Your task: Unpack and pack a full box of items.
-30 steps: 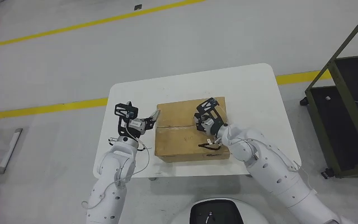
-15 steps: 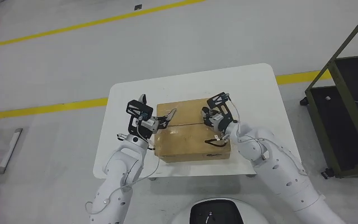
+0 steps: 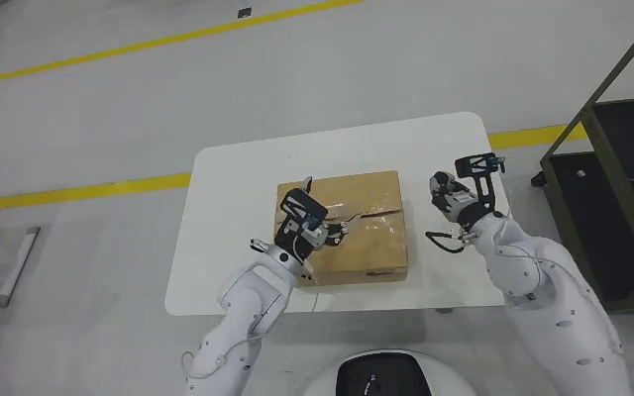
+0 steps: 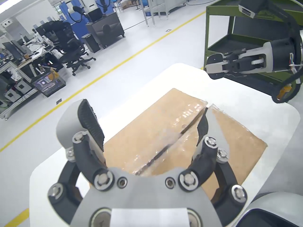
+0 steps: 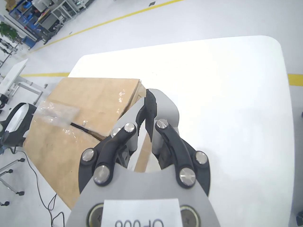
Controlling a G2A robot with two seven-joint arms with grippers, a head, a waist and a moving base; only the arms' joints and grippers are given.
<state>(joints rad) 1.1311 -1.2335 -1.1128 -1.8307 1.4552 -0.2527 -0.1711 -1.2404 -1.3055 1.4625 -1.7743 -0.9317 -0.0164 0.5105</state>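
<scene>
Currently, 1 cardboard box (image 3: 371, 203) sits on the white table (image 3: 238, 198), toward its near edge.
I see my left gripper (image 4: 145, 116) spread wide just above the box's taped centre seam (image 4: 165, 144). My right gripper (image 5: 147, 109) is pinched closed, empty, over bare tabletop beside the box. Pale floor (image 3: 396, 59) with yellow lines (image 3: 149, 43) surrounds the table, with a green cart (image 3: 594, 178) on its right.

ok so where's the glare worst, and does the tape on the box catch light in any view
Right wrist view: the table is washed out to near white, and the tape on the box glints. Left wrist view: tape along the seam shines in patches. Top view: even light, little glare.
</scene>
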